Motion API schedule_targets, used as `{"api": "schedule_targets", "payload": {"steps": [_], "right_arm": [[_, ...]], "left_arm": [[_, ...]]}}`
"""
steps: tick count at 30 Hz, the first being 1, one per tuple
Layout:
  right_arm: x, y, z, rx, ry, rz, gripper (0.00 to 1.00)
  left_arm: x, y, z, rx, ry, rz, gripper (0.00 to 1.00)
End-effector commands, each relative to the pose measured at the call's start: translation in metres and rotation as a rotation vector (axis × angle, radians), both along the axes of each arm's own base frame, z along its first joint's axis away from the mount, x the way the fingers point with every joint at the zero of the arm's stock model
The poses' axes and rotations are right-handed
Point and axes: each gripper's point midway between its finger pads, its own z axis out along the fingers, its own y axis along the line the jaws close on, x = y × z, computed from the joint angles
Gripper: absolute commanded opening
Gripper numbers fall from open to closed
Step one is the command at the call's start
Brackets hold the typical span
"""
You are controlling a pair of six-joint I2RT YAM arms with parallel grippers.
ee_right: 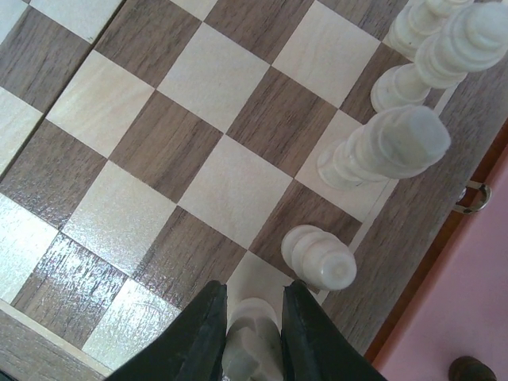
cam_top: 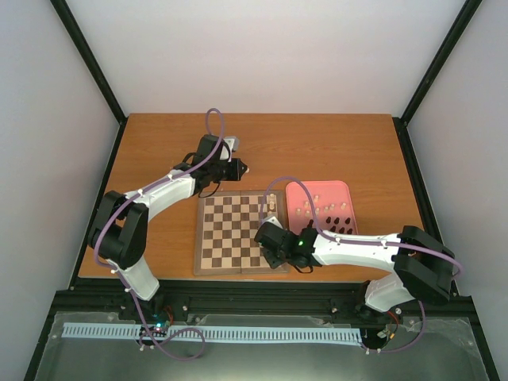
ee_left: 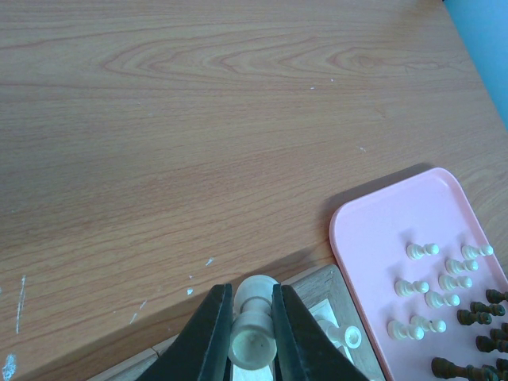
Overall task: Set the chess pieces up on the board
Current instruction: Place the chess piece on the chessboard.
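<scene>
The board (cam_top: 238,232) lies at mid-table, its checks filling the right wrist view (ee_right: 198,159). My left gripper (cam_top: 240,168) hovers over the table just beyond the board's far edge, shut on a cream chess piece (ee_left: 254,329) held lying between its fingers (ee_left: 213,333). My right gripper (ee_right: 254,290) is low over the board's right edge (cam_top: 266,236), its jaws against both sides of a cream piece (ee_right: 252,327) standing on a light square. Other cream pieces (ee_right: 317,258) (ee_right: 389,147) line that edge file.
A pink tray (cam_top: 321,189) lies right of the board, holding cream pieces (ee_left: 425,250) and dark pieces (ee_left: 476,317). The board's far corner (ee_left: 321,286) shows below the left fingers. Black frame posts and white walls surround the table.
</scene>
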Motion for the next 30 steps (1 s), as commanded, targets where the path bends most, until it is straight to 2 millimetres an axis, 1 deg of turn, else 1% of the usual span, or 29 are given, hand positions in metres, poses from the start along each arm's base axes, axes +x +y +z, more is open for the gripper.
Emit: {"api": "schedule_targets", "payload": {"steps": [1, 5, 12, 14, 15, 19, 21, 24, 26, 28, 30], "right_arm": [[0.000, 0.007, 0.002, 0.012, -0.014, -0.001, 0.22], [0.000, 0.007, 0.004, 0.005, -0.021, -0.003, 0.28], [0.000, 0.004, 0.011, 0.007, -0.033, -0.009, 0.29], [-0.001, 0.003, 0.013, 0.006, -0.035, -0.007, 0.33], [-0.001, 0.002, 0.014, 0.004, -0.035, -0.005, 0.37], [-0.001, 0.000, 0.029, 0.026, -0.054, -0.005, 0.43], [-0.001, -0.002, 0.039, 0.039, -0.069, -0.007, 0.47], [-0.002, -0.005, 0.055, 0.063, -0.084, -0.005, 0.48], [-0.002, -0.008, 0.066, 0.087, -0.099, -0.002, 0.51], [0.001, -0.012, 0.080, 0.110, -0.135, -0.012, 0.55], [0.007, -0.022, 0.095, 0.127, -0.194, -0.060, 0.61]], "left_arm": [[0.006, -0.005, 0.015, -0.001, -0.036, -0.016, 0.01], [0.006, -0.005, 0.014, -0.001, -0.035, -0.017, 0.01], [0.007, -0.005, 0.014, -0.001, -0.033, -0.017, 0.01], [0.007, -0.005, 0.014, 0.000, -0.035, -0.017, 0.01], [0.007, -0.005, 0.014, -0.001, -0.035, -0.017, 0.01], [0.007, -0.005, 0.015, 0.002, -0.037, -0.017, 0.01], [0.007, -0.005, 0.015, 0.005, -0.036, -0.019, 0.01], [0.007, -0.004, 0.016, 0.009, -0.039, -0.020, 0.01], [0.006, -0.003, 0.017, 0.013, -0.036, -0.021, 0.01], [0.005, -0.002, 0.019, 0.019, -0.035, -0.018, 0.01], [0.002, 0.000, 0.022, 0.020, -0.031, -0.013, 0.01]]}}
